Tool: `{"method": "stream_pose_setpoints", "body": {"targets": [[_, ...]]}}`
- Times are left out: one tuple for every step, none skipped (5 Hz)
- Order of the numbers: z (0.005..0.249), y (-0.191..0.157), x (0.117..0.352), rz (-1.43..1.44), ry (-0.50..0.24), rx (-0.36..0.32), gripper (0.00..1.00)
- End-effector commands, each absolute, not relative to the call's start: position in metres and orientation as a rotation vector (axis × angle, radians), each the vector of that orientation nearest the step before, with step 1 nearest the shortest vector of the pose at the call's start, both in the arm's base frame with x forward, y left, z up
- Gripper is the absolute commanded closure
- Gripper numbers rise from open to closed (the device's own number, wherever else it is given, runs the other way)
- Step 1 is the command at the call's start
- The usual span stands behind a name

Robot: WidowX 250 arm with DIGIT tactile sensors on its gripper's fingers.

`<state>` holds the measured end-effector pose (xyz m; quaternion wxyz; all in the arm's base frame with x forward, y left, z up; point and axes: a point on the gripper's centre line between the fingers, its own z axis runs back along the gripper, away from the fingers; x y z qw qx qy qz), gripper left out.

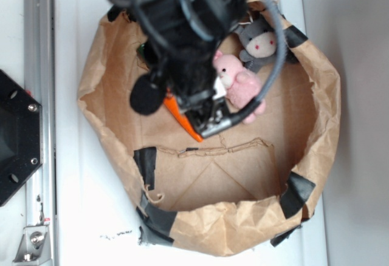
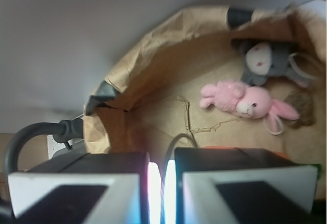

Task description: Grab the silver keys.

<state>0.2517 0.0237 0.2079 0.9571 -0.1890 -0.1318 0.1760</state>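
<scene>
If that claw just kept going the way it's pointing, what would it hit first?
Probably the orange carrot lying on the paper bag's floor, directly beneath the gripper. The arm hides what else lies there, and depth is unclear.

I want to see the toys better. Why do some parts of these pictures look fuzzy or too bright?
In the exterior view, the black robot arm is close to the camera and blurry, while the brown paper bag looks sharper. In the wrist view, the gripper is blurred, with a bright glowing strip between its nearly closed fingers; the pink plush bunny and grey plush toy look soft.
</scene>
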Motion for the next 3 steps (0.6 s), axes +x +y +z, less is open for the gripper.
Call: {"method": "stream_pose_setpoints", "body": {"targets": [[0.2005,0.0096,0.2722,0.387,-0.137,-0.125,1.0],[0.1986,0.0084,0.2705,0.378,-0.154,-0.139,1.0],[0.1992,0.0087,0.272,0.379,-0.194,-0.149,1.0]]}}
